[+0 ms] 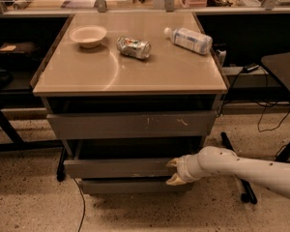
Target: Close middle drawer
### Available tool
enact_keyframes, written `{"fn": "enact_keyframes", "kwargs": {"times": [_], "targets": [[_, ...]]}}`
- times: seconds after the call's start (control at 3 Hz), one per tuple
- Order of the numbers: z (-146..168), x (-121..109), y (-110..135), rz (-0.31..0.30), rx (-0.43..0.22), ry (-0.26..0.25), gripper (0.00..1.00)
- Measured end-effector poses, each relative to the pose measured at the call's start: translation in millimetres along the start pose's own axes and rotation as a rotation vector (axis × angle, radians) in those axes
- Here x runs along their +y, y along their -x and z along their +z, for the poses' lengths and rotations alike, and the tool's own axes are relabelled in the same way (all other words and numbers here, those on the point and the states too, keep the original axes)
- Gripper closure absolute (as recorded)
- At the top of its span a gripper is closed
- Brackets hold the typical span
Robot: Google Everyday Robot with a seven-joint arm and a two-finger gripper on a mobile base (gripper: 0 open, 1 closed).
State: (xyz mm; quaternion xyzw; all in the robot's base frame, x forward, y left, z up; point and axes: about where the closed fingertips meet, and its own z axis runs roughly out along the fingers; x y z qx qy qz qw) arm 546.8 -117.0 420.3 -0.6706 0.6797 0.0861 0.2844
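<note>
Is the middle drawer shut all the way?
No, the wide grey middle drawer sticks out from the cabinet with its dark inside showing, and the white arm's end effector sits at the right end of its front.

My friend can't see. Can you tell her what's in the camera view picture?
The robot's end effector is at the right end of the pulled-out middle drawer, fingers spread. A bowl, a crushed can and a plastic bottle sit on the cabinet top.

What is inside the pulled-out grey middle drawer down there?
Only a dark, bare strip of the wide grey middle drawer shows, nothing visible inside. The rest is hidden under the scratched grey drawer above. The white gripper sits at its front's right end.
</note>
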Motion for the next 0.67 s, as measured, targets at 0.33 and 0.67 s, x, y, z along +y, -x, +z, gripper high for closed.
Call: {"fn": "enact_keyframes", "kwargs": {"times": [0.33,0.67], "targets": [[0.1,0.1,0.0,0.0,0.0,0.0,0.0],[0.1,0.1,0.0,0.0,0.0,0.0,0.0]]}}
